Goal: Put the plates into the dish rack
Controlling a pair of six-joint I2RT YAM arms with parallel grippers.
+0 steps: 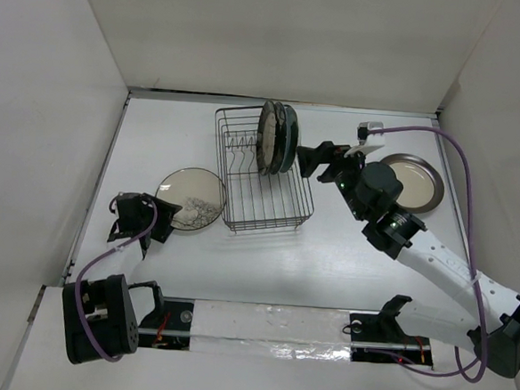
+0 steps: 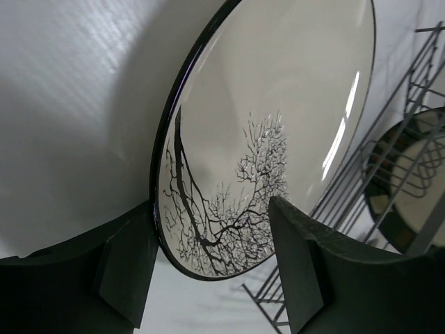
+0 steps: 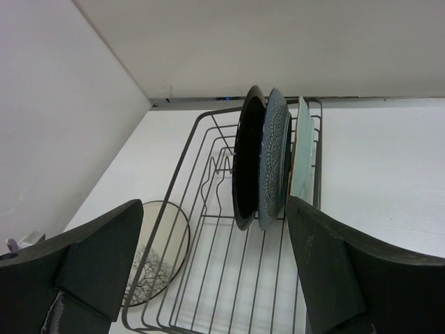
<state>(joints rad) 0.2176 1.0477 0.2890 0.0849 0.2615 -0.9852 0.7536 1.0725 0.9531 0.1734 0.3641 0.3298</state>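
Surface (image 1: 344, 263) carries the dish rack (image 1: 268, 209), with three plates (image 1: 276, 138) upright at its far end. A tree-patterned plate (image 1: 191, 199) lies flat just left of the rack, its rim between my left jaws, which are spread wide. A beige plate (image 1: 414, 182) lies on the right, near my right jaws, gaping and empty.

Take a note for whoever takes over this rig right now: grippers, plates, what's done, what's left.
Left gripper: open, straddling the rim of the tree-patterned plate, left of the dish rack.
Right gripper: open, empty, facing the rack.
Done: three plates upright at the rack's far end.
Left: the tree-patterned plate, and the grey-rimmed beige plate flat on the table right of the rack.
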